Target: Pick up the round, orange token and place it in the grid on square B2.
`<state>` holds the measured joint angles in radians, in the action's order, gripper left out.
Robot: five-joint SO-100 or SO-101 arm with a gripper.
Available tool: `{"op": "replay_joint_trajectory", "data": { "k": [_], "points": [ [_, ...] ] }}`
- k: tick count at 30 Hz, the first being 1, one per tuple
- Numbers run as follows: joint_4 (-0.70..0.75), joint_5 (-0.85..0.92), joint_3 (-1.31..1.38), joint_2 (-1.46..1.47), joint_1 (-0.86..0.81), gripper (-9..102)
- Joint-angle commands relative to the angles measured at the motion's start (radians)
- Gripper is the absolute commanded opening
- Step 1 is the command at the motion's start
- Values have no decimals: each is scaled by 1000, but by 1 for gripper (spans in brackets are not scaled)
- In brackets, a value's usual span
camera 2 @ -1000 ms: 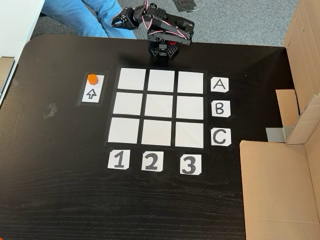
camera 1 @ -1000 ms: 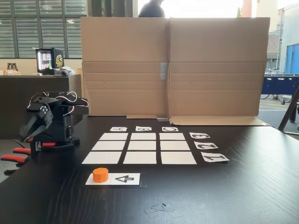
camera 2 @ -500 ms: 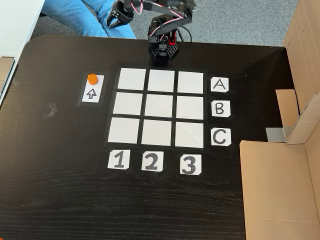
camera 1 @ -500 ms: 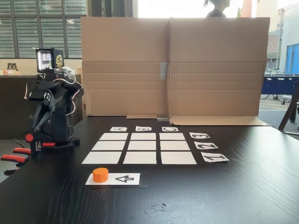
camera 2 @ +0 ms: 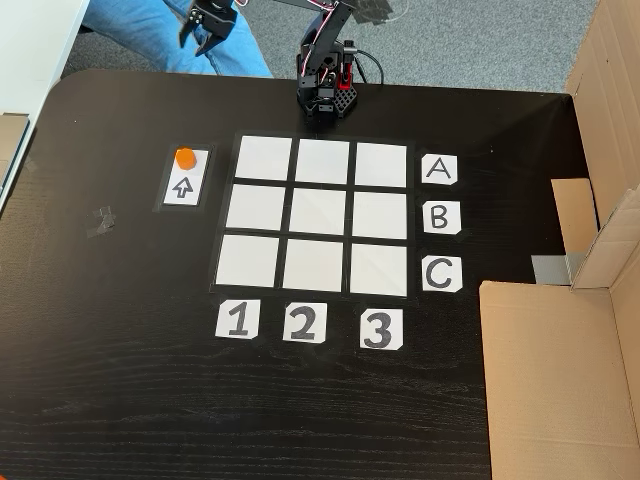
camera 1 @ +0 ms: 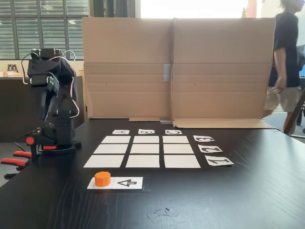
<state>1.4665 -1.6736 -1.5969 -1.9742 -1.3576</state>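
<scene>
The round, orange token stands on the end of a white strip with a black arrow, outside the grid beside column 1. The grid of nine white paper cells is bare, and so is its centre cell, square B2. The black arm stands raised on its base at the table's edge behind row A. My gripper hangs high off the table edge, well away from the token, fingers slightly apart with nothing between them.
Letter cards A, B, C and number cards 1, 2, 3 edge the grid. A cardboard wall closes one side. Red-handled clamps grip the table edge. A person's blue-clad legs are behind the arm; another person walks past.
The arm has unfolded from a low crouch to a tall, raised pose, and the gripper has swung up and outward. The token has not moved. A person behind the cardboard has walked rightward.
</scene>
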Motion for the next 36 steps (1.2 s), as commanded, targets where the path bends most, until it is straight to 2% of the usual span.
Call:
{"op": "replay_joint_trajectory", "data": {
  "k": [1, 7, 16, 30, 36],
  "points": [
    [49, -52, 158, 81, 63, 30],
    [78, -89, 253, 173, 143, 41],
    [74, -54, 250, 255, 195, 57],
    [66, -15, 253, 417, 313, 61],
    [35, 40, 258, 469, 314, 65]
  ]
}}
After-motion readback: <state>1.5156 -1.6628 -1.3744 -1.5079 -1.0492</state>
